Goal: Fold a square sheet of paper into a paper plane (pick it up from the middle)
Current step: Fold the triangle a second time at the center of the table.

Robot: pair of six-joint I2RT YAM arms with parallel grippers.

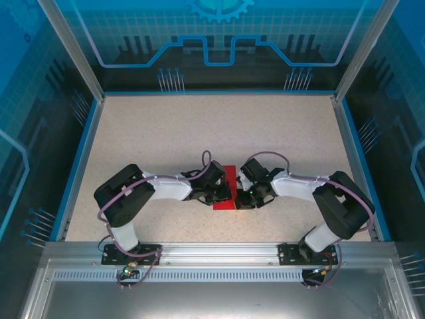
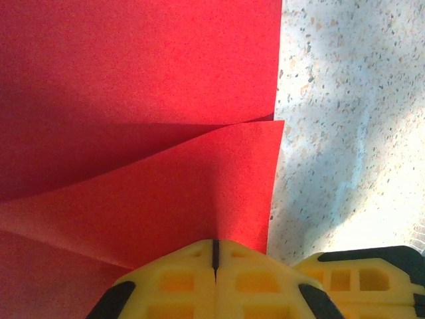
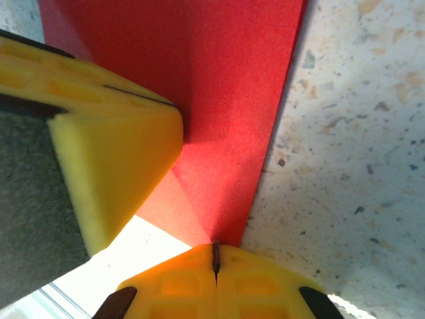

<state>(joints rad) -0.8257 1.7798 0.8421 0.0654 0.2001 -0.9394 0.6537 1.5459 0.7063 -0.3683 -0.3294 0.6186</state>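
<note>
Left wrist view. Nearest are the yellow fingers of the left gripper (image 2: 214, 249), pressed together along a dark seam with the edge of a raised flap running into it. The flap belongs to the thin bright red paper sheet (image 2: 133, 80), partly folded, and its slanted edge casts a shadow on the flat layer beyond. Just right of these fingers is a yellow finger (image 2: 368, 276) of the other arm. To the right of the sheet's straight edge lies the speckled beige tabletop (image 2: 345, 133).

Right wrist view. Nearest is the right gripper (image 3: 216, 252), with its yellow fingers closed tight and a corner of the sheet tapering into their seam. This view alone shows that corner lifted, with bright table beneath it. At left a yellow finger pad (image 3: 113, 146) of the left gripper touches the paper.

Top external view. Both arm bases sit at the near edge. The arms bend inward and meet at the table's near centre. The sheet shows there as a narrow red strip between the two grippers, a placement neither wrist view gives. Beyond it are open tabletop and the blue patterned back wall (image 1: 219, 40).
</note>
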